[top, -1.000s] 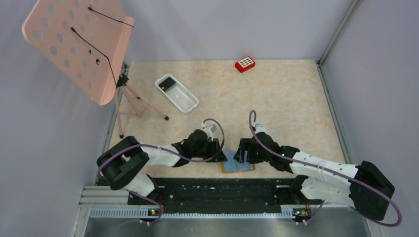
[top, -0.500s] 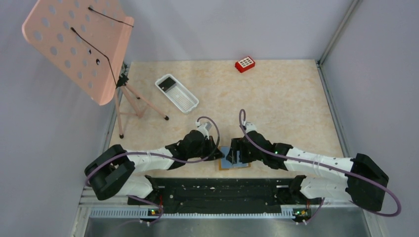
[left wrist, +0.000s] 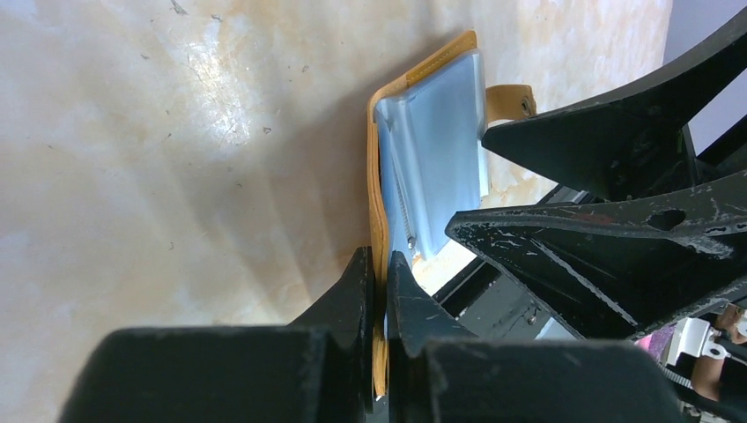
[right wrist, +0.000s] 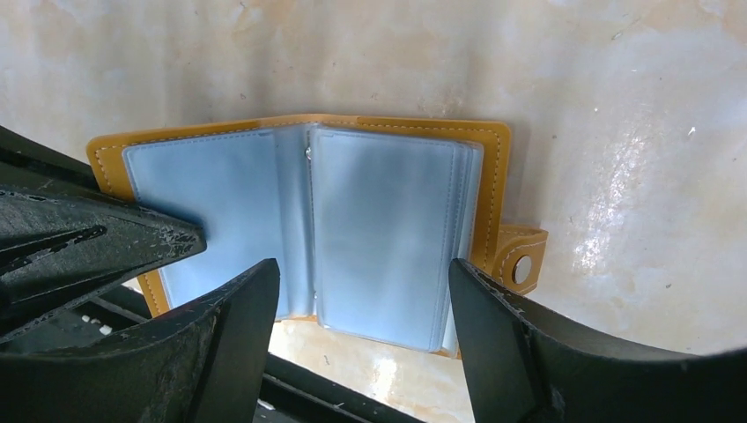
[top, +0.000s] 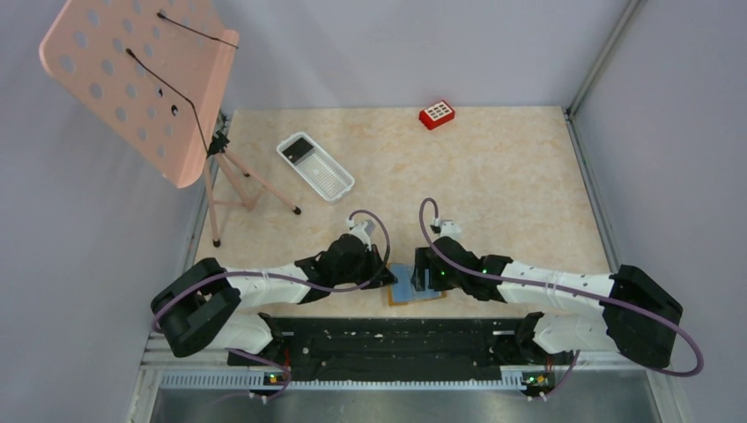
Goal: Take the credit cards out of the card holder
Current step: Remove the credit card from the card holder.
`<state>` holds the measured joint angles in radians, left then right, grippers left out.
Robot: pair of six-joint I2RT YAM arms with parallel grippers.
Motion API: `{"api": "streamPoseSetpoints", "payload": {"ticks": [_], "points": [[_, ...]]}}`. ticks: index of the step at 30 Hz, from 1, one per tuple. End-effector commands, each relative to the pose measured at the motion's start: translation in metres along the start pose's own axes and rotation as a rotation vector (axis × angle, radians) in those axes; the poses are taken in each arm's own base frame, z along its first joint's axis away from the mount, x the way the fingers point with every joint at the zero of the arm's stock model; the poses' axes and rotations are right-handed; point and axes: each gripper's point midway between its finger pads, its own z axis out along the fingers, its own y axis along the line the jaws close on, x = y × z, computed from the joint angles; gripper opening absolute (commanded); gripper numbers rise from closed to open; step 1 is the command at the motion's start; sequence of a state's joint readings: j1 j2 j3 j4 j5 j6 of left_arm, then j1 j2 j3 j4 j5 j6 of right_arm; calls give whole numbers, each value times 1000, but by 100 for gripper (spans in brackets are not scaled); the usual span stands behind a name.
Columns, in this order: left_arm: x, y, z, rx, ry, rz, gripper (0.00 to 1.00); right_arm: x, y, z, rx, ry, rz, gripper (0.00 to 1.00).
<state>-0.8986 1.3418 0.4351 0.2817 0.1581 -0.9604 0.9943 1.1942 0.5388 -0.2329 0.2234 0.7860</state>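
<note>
Far left of the card holder: pink perforated stand, then white mesh tray with one dark credit card inside. Left gripper pinched narrow on the holder's tan cover edge. Holder open on the table, blue sleeves up; cards inside not discernible. Right gripper spread wide astride the right-hand pages. Probably light, floppy, slick plastic; best pinned by the cover, cards drawn from sleeve mouths. Glossy marble-look top, grey walls.
</note>
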Motion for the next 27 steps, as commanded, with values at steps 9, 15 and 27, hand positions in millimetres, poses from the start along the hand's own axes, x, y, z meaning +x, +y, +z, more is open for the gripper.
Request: {"api": "streamPoseSetpoints", "payload": {"ticks": [9,15,27], "points": [[-2,0,-1,0,-24,6,0,0,7,5,-20,-11,18,71],[-2,2,-1,-6,-27,5,0,0,14,6,-54,-1,20,71],[0,4,3,-11,-18,4,0,-21,61,-28,-338,-80,69,67]]}}
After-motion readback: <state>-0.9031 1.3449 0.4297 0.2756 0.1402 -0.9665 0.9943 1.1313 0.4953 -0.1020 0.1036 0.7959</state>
